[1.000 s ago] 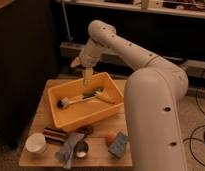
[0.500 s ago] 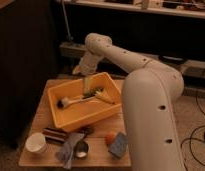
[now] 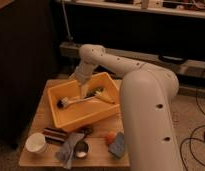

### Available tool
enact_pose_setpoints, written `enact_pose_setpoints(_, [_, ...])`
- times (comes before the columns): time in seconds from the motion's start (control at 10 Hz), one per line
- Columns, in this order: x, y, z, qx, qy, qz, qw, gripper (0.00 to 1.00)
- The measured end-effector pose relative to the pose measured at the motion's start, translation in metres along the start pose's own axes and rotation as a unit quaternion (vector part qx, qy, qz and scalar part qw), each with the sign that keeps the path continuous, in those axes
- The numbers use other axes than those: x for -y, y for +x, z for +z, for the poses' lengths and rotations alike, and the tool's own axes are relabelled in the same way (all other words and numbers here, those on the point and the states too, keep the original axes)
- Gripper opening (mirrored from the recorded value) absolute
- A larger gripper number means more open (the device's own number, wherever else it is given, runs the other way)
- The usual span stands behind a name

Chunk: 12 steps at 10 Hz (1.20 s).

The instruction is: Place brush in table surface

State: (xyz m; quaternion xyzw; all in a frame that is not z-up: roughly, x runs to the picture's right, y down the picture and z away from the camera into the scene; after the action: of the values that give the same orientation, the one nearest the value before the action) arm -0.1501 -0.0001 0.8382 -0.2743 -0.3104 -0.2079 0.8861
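Note:
The brush [image 3: 75, 100] lies inside the yellow bin [image 3: 66, 118], with its dark round head to the left and its pale handle running right. My gripper [image 3: 83, 90] points down into the bin, still well above the right part of the handle. A yellow-green oblong item [image 3: 104, 95] lies in the bin to the right of the gripper. The wooden table surface [image 3: 100, 151] shows around and in front of the bin. My big white arm [image 3: 146, 100] hides the table's right side.
In front of the bin on the table are a white cup [image 3: 36, 142], a dark can [image 3: 56, 134], a grey cloth [image 3: 69, 148], a small metal cup [image 3: 82, 149], an orange item [image 3: 110, 136] and a blue sponge [image 3: 117, 145]. Dark shelving stands behind.
My arm has lowered, so the gripper has dropped from above the bin's back rim down towards the bin, still well above the brush handle. The brush has not moved.

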Motion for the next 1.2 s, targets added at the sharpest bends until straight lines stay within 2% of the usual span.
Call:
enact_pose_setpoints(0.2, [-0.004, 0.003, 0.021, -0.005, 0.0, -0.004, 1.0, 0.8])
enact_pose_setpoints(0.7, [0.002, 0.001, 0.066, 0.031, -0.041, 0.009, 0.9986, 0.8])
enact_pose_setpoints(1.2, [-0.015, 0.014, 0.106, 0.039, -0.07, 0.026, 0.9964, 0.8])
